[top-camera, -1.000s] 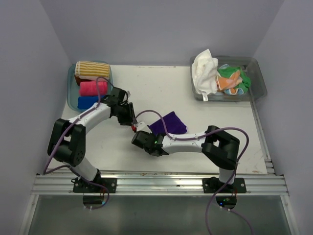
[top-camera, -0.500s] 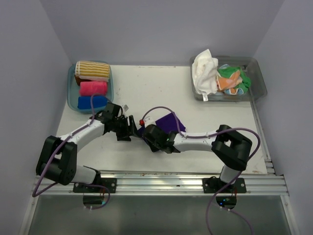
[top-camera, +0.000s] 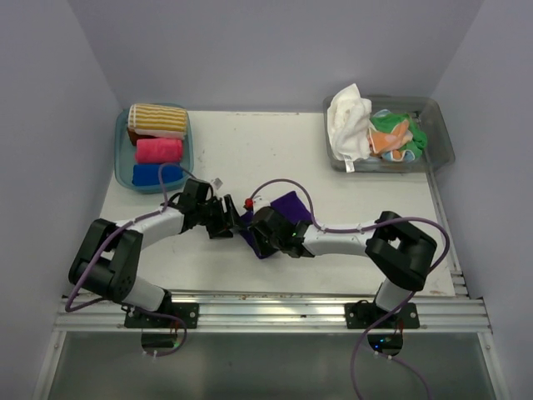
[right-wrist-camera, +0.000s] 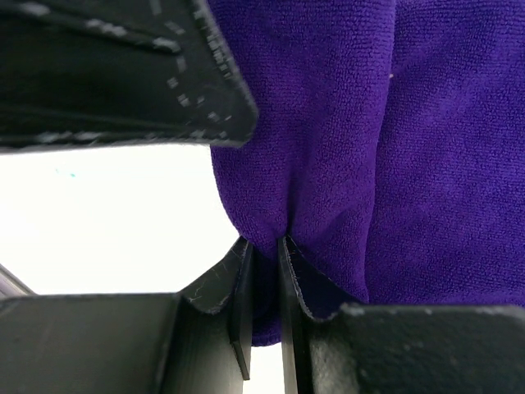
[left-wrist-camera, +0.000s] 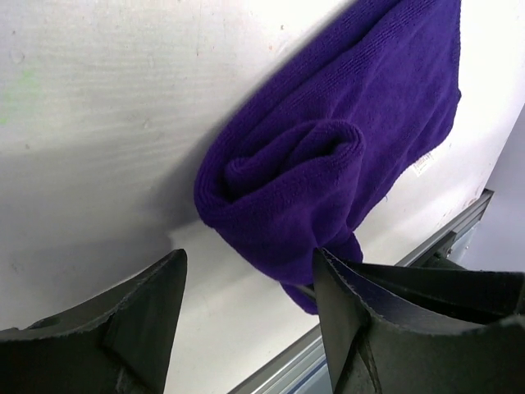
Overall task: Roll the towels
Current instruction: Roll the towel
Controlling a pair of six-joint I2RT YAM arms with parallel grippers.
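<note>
A purple towel (top-camera: 290,206) lies mid-table, its near-left end curled into a loose roll (left-wrist-camera: 303,172). My right gripper (top-camera: 256,233) is shut on a fold at that end, and the cloth bunches between its fingers (right-wrist-camera: 264,246). My left gripper (top-camera: 233,218) stands open right beside the roll with nothing between its fingers (left-wrist-camera: 246,275), and one of its fingers (right-wrist-camera: 123,74) shows close above in the right wrist view. Striped (top-camera: 156,118), pink (top-camera: 158,150) and blue (top-camera: 152,173) towels lie rolled in the left tub.
A blue tub (top-camera: 122,167) sits at the back left. A clear tub (top-camera: 441,137) at the back right holds loose white (top-camera: 348,125), green (top-camera: 416,133) and orange (top-camera: 390,140) towels. The table's metal front rail (top-camera: 275,312) runs along the near edge.
The left gripper came down and right to the towel's left end and opened wider. The right gripper stayed nearly in place at the towel and closed on its edge.
</note>
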